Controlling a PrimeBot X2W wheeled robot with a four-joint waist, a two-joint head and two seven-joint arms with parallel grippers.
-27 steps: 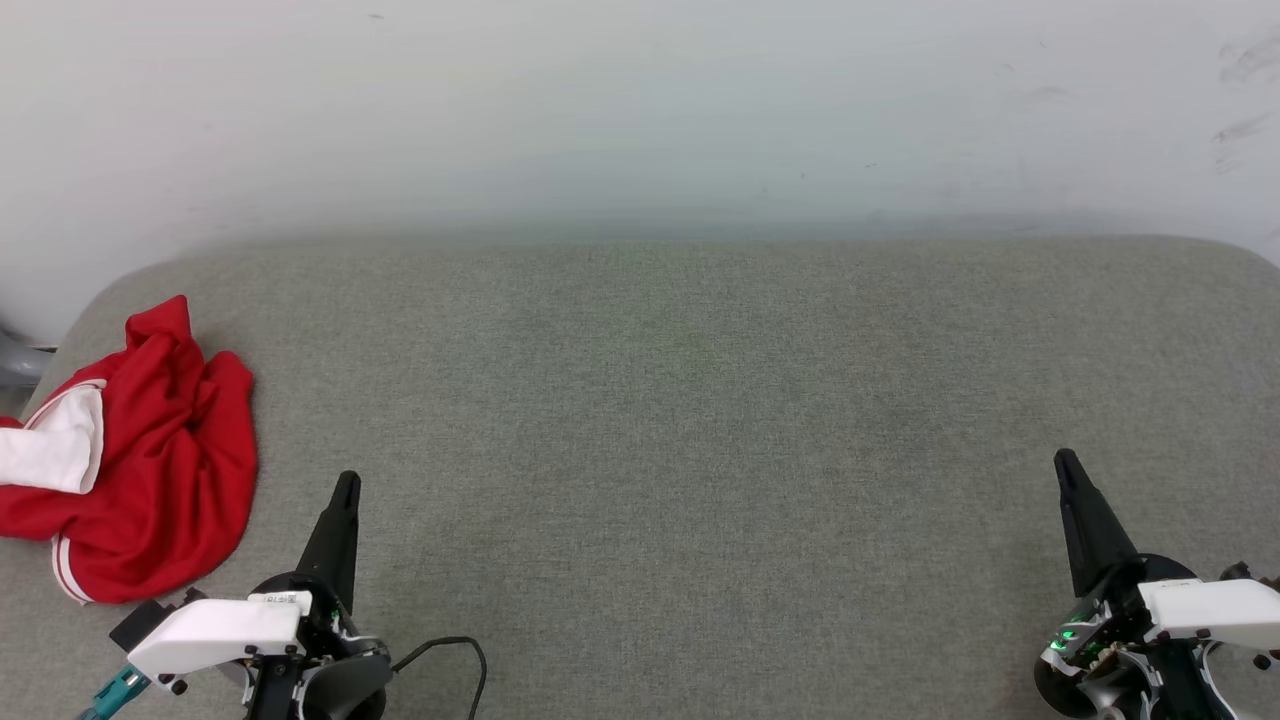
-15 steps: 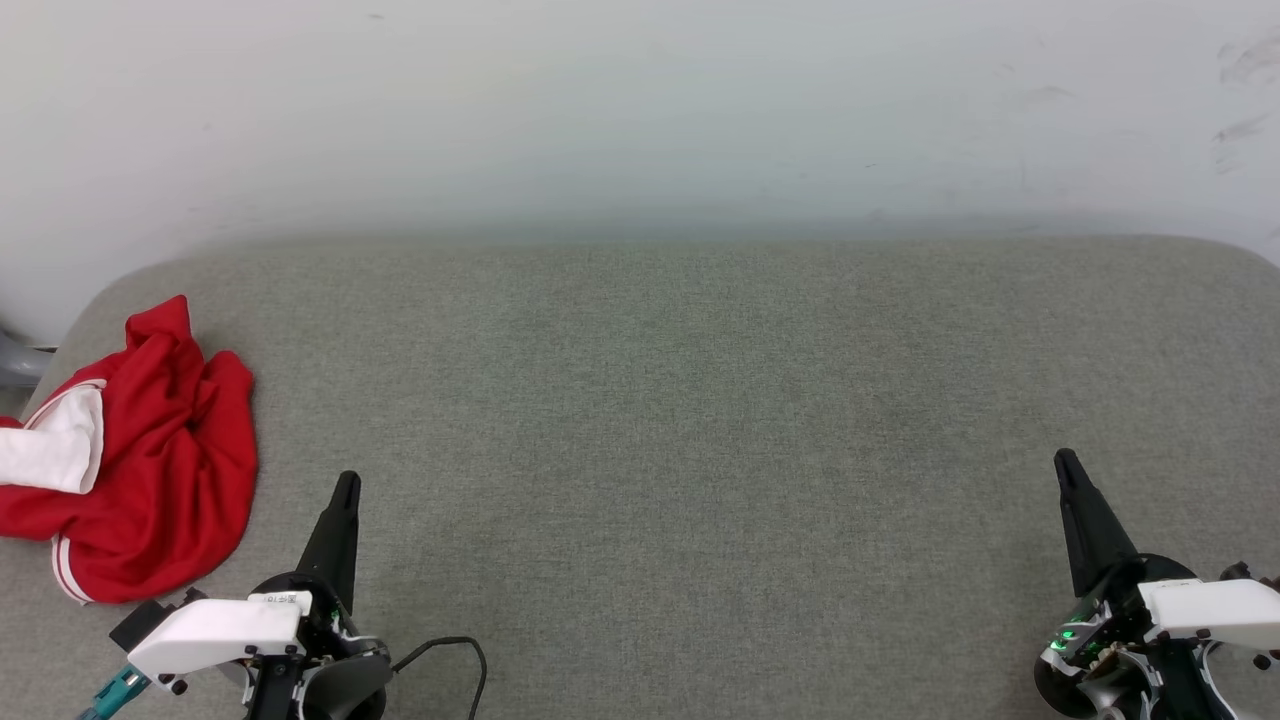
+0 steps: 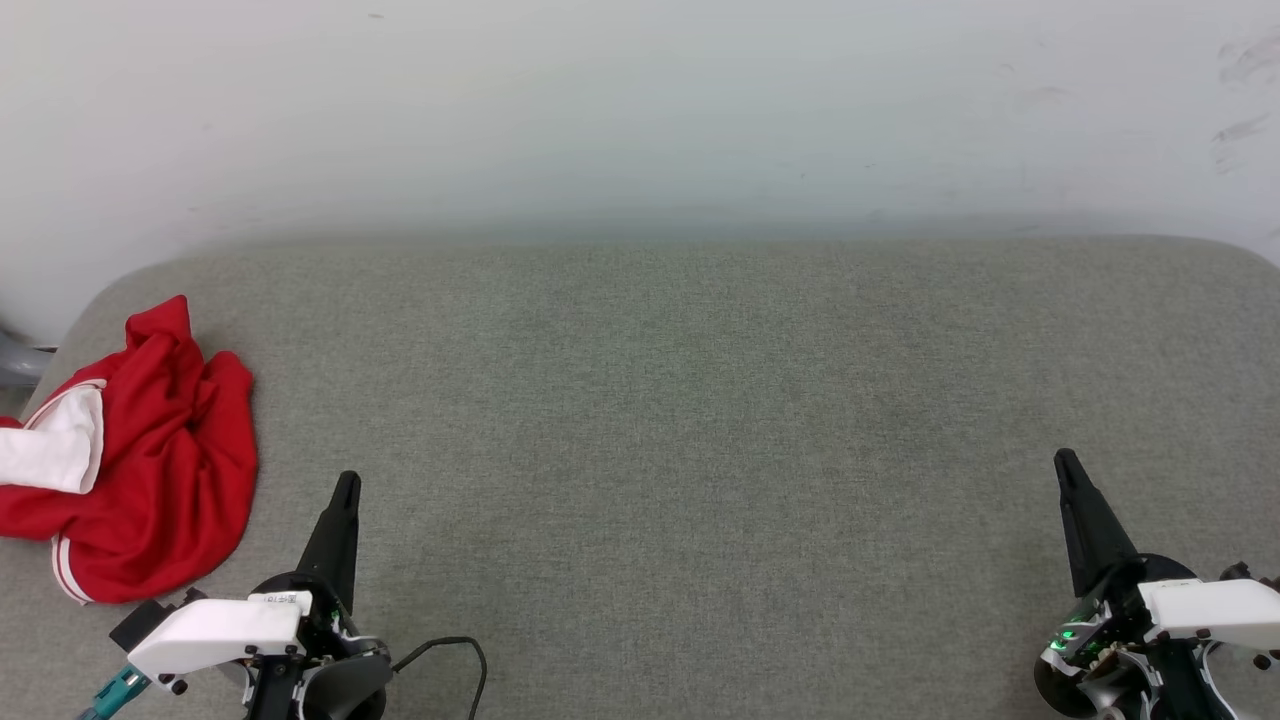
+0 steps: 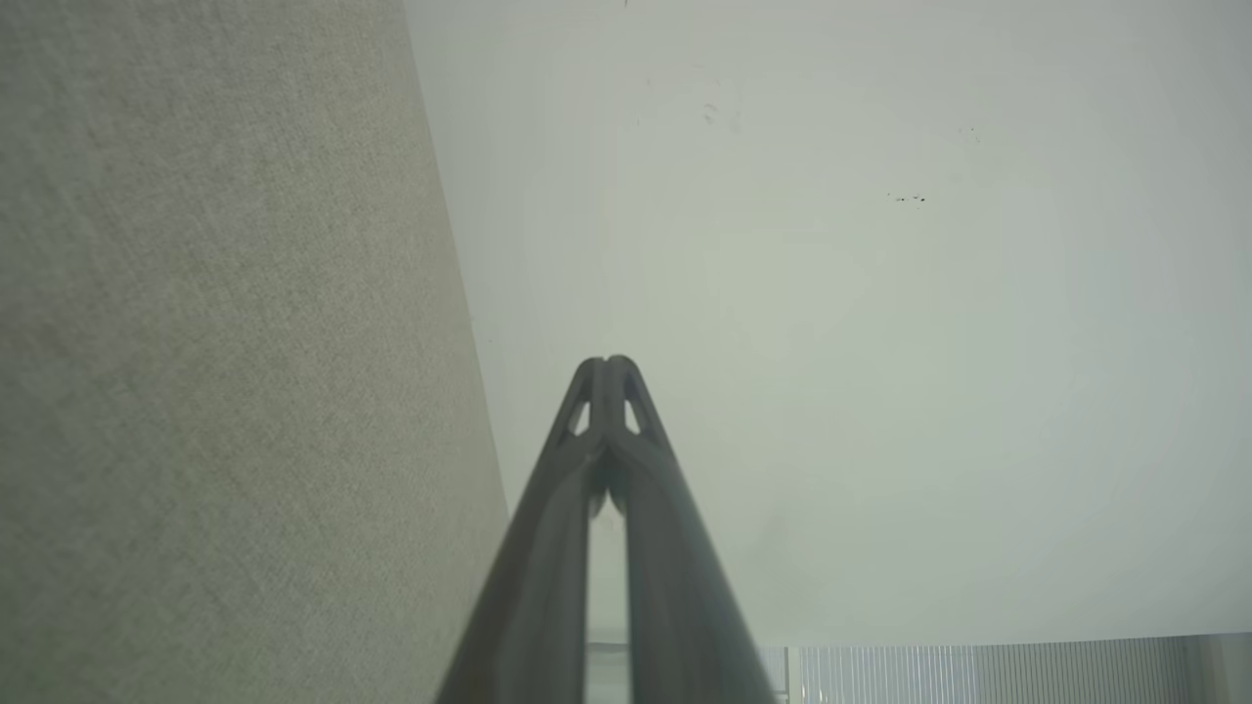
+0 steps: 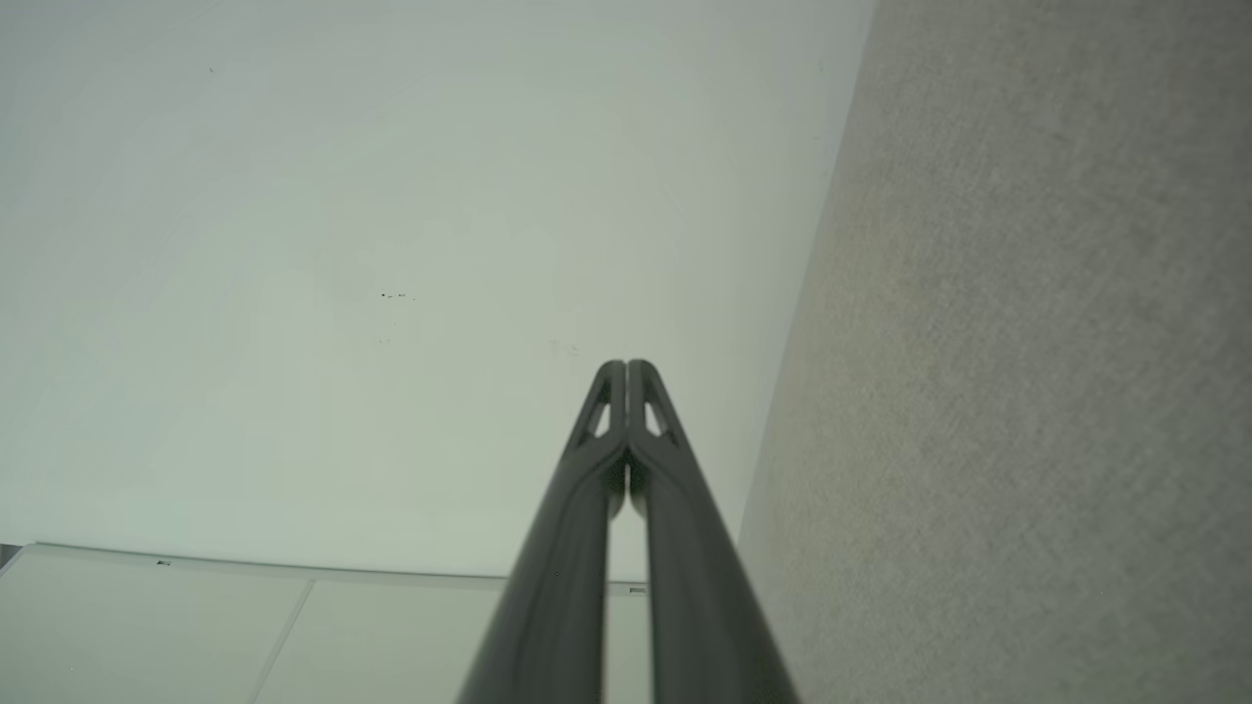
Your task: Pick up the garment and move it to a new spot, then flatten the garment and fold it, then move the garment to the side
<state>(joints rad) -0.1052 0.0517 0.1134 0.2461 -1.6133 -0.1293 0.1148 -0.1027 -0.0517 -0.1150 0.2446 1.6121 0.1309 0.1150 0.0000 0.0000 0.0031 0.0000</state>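
Crumpled red jersey (image 3: 150, 470) at 9 o'clock on the grey fabric table (image 3: 660, 420) (one white sleeve showing). At 7 o'clock the left pincer (image 3: 346, 487), at 5 the right pincer (image 3: 1066, 465); both pressed together, apart from the cloth.

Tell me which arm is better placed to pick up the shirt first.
Left. The red shirt lies at the left end of the grey cushion, beside the shut left gripper; the right gripper, also shut, sits at the opposite end.

Probably lab or test room: grey fabric-covered worktop (image 3: 700, 400) against bare, scuffed white wall (image 3: 600, 100).
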